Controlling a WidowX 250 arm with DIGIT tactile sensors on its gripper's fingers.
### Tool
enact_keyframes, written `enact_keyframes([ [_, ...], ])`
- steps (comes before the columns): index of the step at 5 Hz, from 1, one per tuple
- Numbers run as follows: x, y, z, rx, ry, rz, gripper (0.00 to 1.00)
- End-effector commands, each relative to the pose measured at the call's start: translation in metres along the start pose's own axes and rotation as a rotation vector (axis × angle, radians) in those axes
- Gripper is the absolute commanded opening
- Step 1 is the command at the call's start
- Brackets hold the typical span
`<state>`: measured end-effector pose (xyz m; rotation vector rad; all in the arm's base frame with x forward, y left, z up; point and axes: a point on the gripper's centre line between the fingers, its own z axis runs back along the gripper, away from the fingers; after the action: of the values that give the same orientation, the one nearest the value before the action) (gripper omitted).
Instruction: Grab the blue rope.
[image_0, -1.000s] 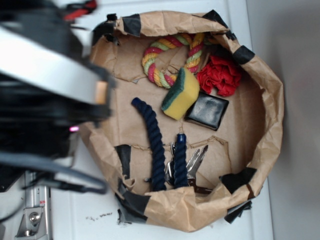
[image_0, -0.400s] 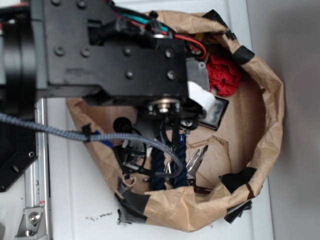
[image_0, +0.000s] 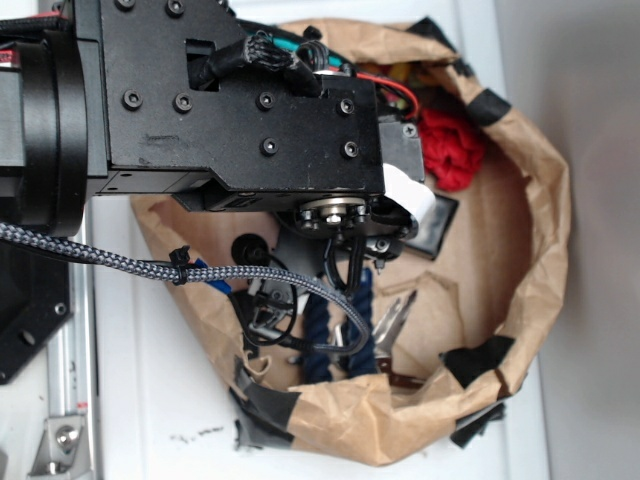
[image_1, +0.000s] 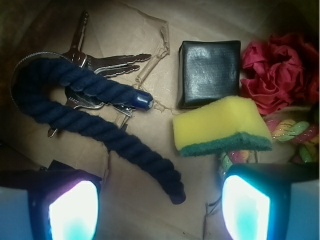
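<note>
Nearest the wrist camera, the gripper (image_1: 159, 210) has its fingers spread wide and empty, and just ahead of them the blue rope (image_1: 95, 122) lies on the brown paper (image_1: 145, 30) in a U, partly across a bunch of keys (image_1: 100, 62). It looks soft, light and limp, so I judge the free lower leg, clear of the keys, the best place to pinch. Beyond sit a yellow sponge (image_1: 220, 125), a black block (image_1: 207, 72) and red cloth (image_1: 275, 72); no writing is readable.

A white desk (image_0: 180, 400) shows in the exterior view, marked with small dark specks near its lower edge. Along the right side runs a plain grey surface (image_0: 600, 200), softly shadowed. The light is even and diffuse.
</note>
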<state>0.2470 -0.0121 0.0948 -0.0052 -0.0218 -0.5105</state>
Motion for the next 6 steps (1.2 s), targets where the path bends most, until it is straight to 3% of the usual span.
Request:
enact_keyframes([
  [1, 0.035, -0.026, -0.043, 0.129, 0.001, -0.198, 1.00],
  [2, 0.038, -0.040, -0.057, 0.024, -0.004, -0.382, 1.00],
  [3, 0.020, -0.050, -0.042, -0.049, -0.056, -0.571, 1.00],
  [4, 0.010, -0.045, -0.029, -0.070, -0.096, -0.625, 1.00],
  [6, 0.016, -0.043, -0.080, -0.072, -0.009, -0.692, 1.00],
])
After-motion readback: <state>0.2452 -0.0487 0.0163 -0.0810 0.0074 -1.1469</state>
